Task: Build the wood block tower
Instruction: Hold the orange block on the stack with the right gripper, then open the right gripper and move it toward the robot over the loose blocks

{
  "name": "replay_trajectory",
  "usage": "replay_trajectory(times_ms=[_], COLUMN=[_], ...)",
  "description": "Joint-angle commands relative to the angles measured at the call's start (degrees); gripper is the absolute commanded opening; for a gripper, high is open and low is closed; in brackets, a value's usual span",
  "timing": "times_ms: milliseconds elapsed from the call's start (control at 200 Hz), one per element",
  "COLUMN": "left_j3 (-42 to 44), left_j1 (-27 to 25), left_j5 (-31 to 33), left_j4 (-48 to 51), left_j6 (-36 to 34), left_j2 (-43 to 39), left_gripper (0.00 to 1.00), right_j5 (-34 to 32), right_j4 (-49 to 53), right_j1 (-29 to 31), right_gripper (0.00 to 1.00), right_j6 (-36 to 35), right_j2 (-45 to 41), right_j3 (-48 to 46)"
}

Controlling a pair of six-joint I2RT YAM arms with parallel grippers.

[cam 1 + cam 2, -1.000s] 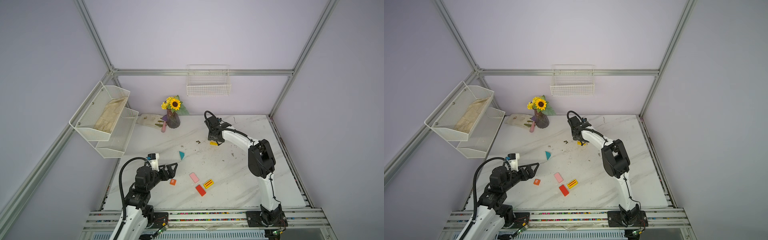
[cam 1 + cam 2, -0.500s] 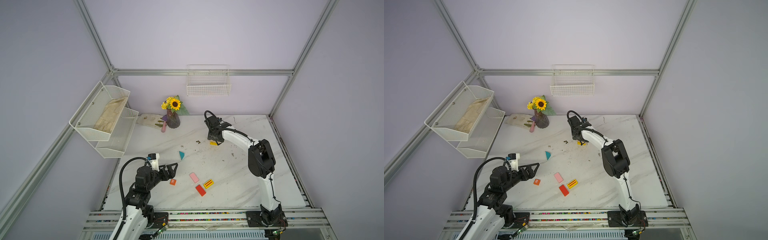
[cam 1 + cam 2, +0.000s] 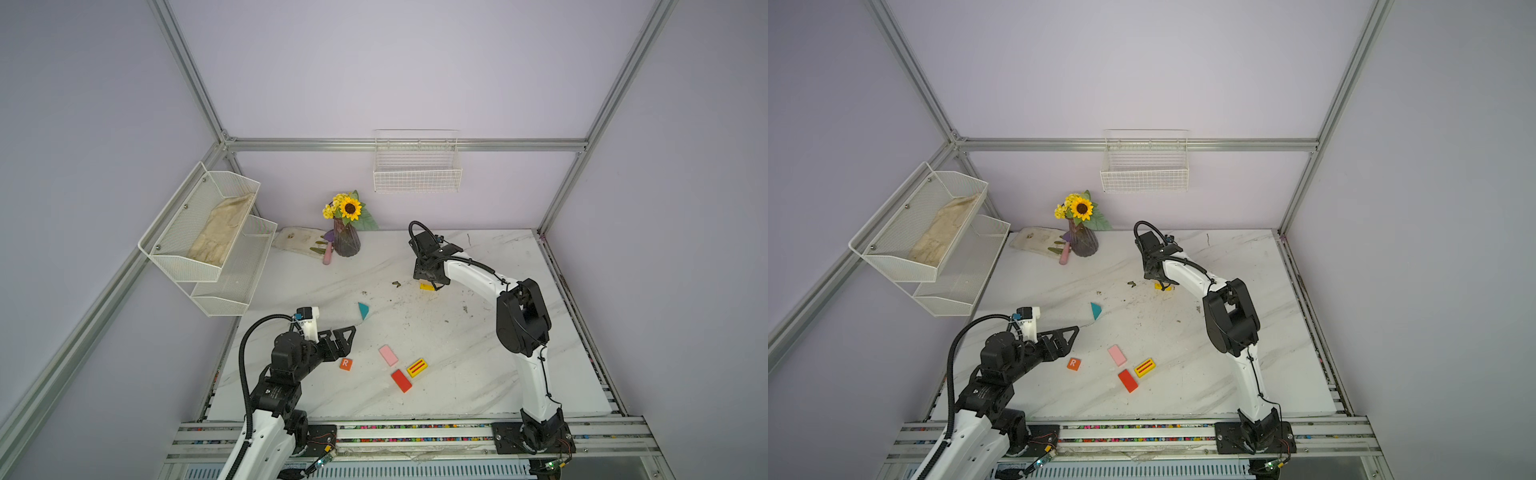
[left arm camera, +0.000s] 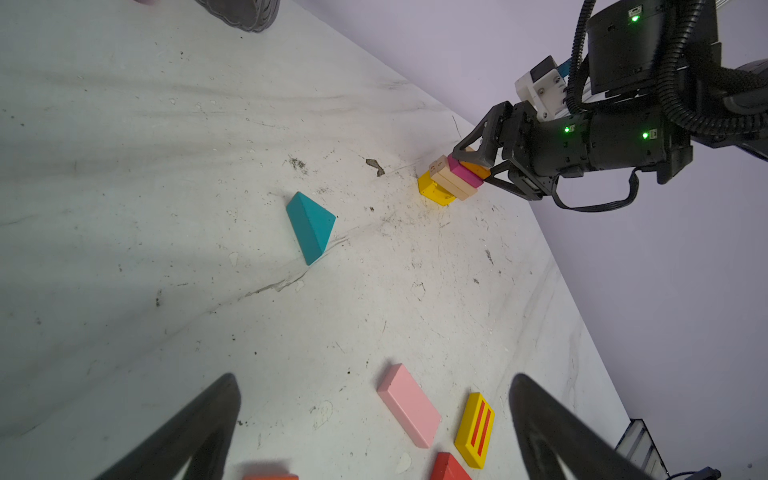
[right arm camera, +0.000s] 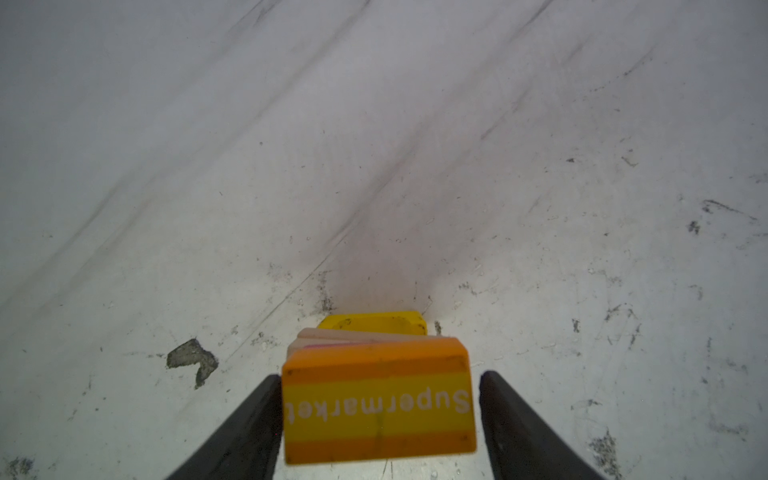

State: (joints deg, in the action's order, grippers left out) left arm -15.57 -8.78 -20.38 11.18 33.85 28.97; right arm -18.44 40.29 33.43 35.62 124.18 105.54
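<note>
**Right claw astride the top block of the tower**

The right arm rose from its base at the near rail, bent at the elbow and reached back towards the rear middle of the table [image 3: 457, 353]. The right gripper [image 5: 380, 374] pointed down over the tower [image 4: 453, 178]. Its jaws stood apart, one on each side of the orange block [image 5: 378, 407] marked "Supermarket". A sliver of table showed between that block and one finger [image 5: 519, 415]; at the opposite finger I could not tell whether there was contact.

Under the orange block lay a magenta slab [image 4: 465, 174], then tan slabs [image 4: 451, 180], then the yellow base [image 4: 434, 191] on the table.

The left arm sat folded at the near left corner. The left gripper [image 3: 348, 337] hung low over the table with its jaws spread wide and nothing between them, near the "R" cube [image 3: 345, 364].

Well apart from the tower lay the loose pieces: a teal triangle [image 3: 363, 310] mid-table, and nearer the rail a pink slab [image 3: 388, 355], a striped yellow slab [image 3: 417, 367] and a red slab [image 3: 401, 380].

The table was white marble, scuffed and speckled with dark marks. A vase [image 3: 346, 243] of sunflowers stood at its back edge. A wire basket [image 3: 417, 174] hung on the lilac rear wall, and a two-tier rack [image 3: 208, 232] on the left wall held a cloth [image 3: 220, 232].
</note>
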Motion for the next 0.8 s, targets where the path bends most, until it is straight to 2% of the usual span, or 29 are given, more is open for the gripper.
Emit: replay_trajectory(times_ms=[0,175,305,425,500,565,600,650,670,750,795], left_j3=[0.8,1.0,-0.8,-3.1,-4.9,-6.9,-8.0,-8.6,-8.6,-8.2,-7.3], left_j1=[-0.4,-0.4,-0.4,-0.4,-0.4,-0.4,-0.4,-0.4,-0.3,-0.3,-0.3], left_j5=[0.2,1.5,6.9,7.9,7.9,11.1,15.8,24.9,25.9,20.2,20.2], left_j4=[-2.6,-2.4,2.7,7.1,10.2,14.2,17.3,23.4,24.7,21.7,20.9], left_j6=[-0.2,0.0,1.0,1.1,1.3,1.8,4.7,17.0,18.5,8.0,8.1], left_j2=[0.0,0.0,0.4,0.9,-0.2,-2.5,-4.4,-7.4,-8.7,-15.8,-20.4], left_gripper=[1.00,1.00,1.00,1.00,1.00,1.00,1.00,0.99,1.00,0.99,1.00], right_j5=[-1.0,-2.6,-3.8,-4.0,-1.6,-0.2,-0.4,-2.0,-2.8,-5.8,-6.7], right_j4=[1.4,2.0,0.0,-7.1,-13.8,-20.0,-23.0,-27.1,-28.3,-31.2,-31.8], right_j1=[0.2,1.9,4.3,6.8,7.4,7.3,7.4,7.3,7.3,7.1,7.0], right_gripper=[0.77,0.80,0.83,0.88,0.89,0.92,0.95,0.97,0.97,0.97,0.97], right_j6=[-0.1,-1.3,-2.7,-5.2,-7.7,-9.2,-10.1,-11.9,-12.2,-12.9,-12.9], right_j2=[-1.6,-5.5,-12.3,-22.4,-30.1,-37.3,-40.9,-45.9,-47.9,-52.4,-53.5], right_j3=[1.2,-0.4,-5.6,-16.7,-26.0,-34.3,-38.6,-44.0,-46.0,-51.8,-53.5])
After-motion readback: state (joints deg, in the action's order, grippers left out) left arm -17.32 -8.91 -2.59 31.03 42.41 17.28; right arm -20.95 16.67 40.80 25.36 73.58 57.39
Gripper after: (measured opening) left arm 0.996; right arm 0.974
